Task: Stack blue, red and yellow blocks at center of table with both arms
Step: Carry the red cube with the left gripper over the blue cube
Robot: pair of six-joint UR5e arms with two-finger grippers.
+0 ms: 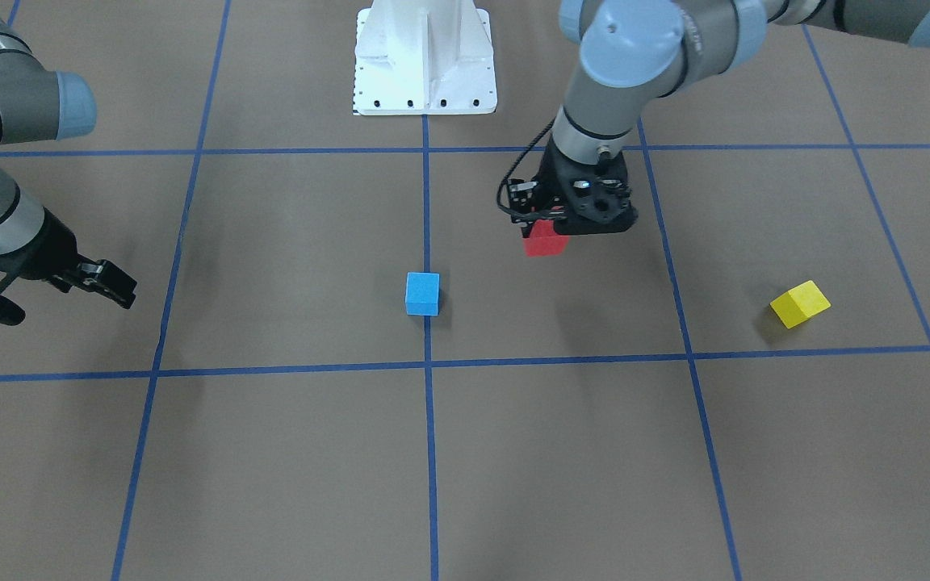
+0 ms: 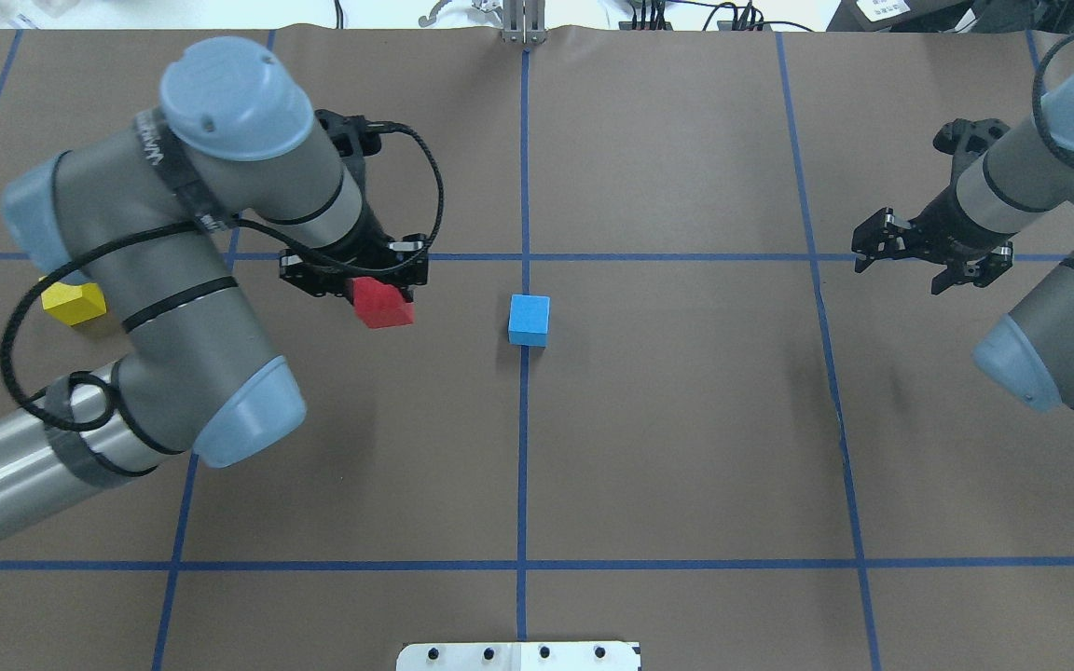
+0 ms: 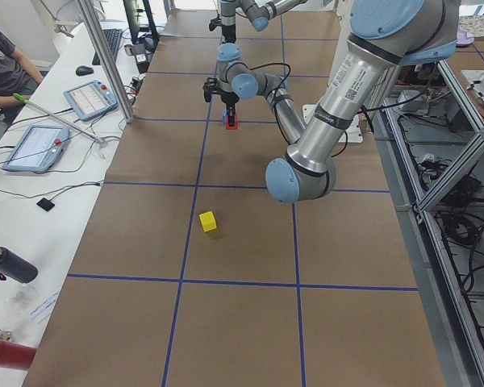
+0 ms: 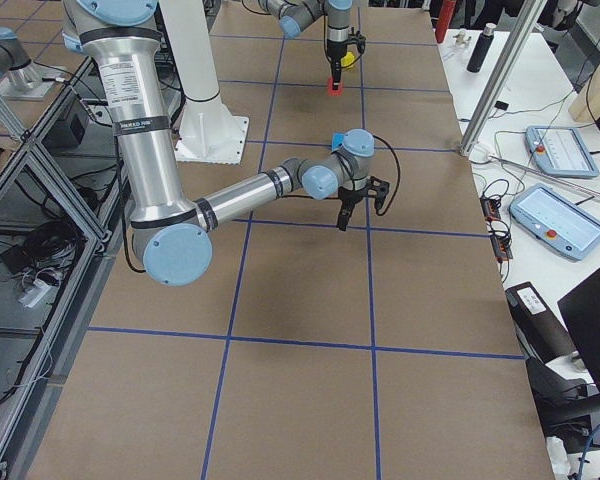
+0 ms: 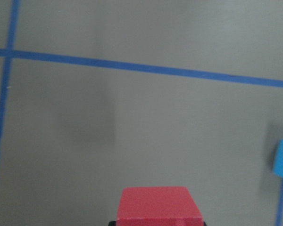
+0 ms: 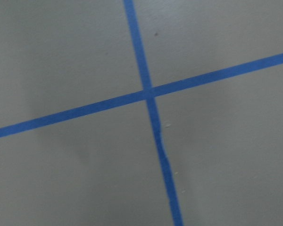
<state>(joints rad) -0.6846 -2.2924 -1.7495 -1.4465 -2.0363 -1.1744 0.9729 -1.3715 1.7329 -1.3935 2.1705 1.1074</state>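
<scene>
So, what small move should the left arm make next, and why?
Probably it should carry the red block sideways until it is directly over the blue block. The left gripper holds the red block, the blue block sits at the table's centre line, and there is a clear gap between the two.

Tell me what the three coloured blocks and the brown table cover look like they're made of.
The red block, blue block and yellow block: probably foam, perhaps painted wood; matte, even colour, no glare. The table cover: likely brown paper, matte, its edge ending on a white tabletop. The blue lines: apparently tape.
</scene>
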